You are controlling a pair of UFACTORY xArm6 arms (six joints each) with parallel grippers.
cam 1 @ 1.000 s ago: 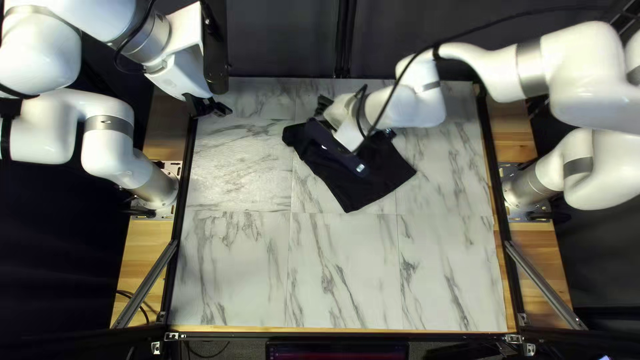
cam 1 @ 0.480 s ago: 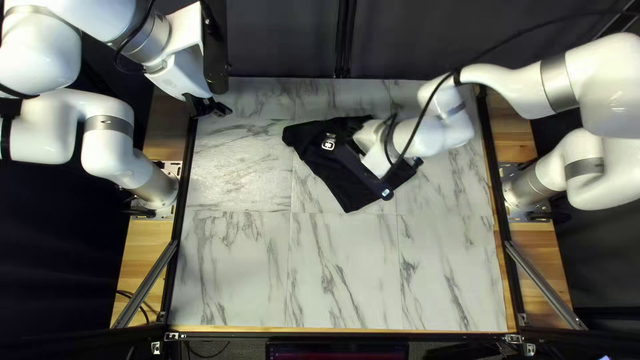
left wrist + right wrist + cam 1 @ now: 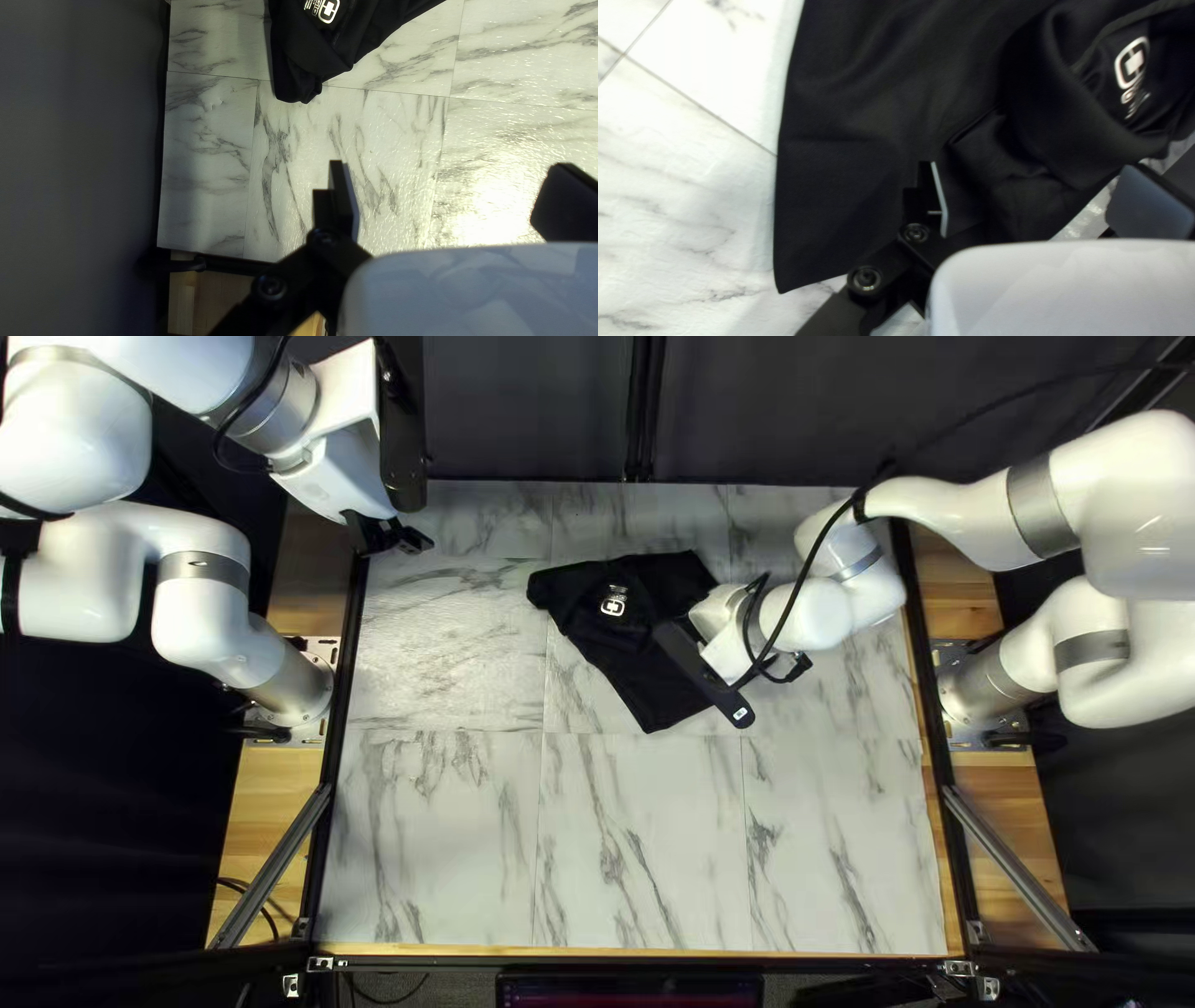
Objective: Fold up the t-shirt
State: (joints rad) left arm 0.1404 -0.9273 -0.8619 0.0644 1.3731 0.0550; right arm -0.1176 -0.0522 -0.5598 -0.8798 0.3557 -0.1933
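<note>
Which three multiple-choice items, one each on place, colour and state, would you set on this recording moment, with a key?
1. Where does the t-shirt lie?
A) on the marble-patterned tabletop
B) over the left arm's base
C) over the right arm's base

2. What colour is the logo on it?
A) red
B) white
C) green

3. How is the left pincer?
A) shut on the t-shirt
B) shut on nothing
C) open

Key:
1 A: the top left view shows marbled surface all around it.
2 B: it stands out pale against black cloth.
3 C: the left wrist view shows its fingers wide apart.
</note>
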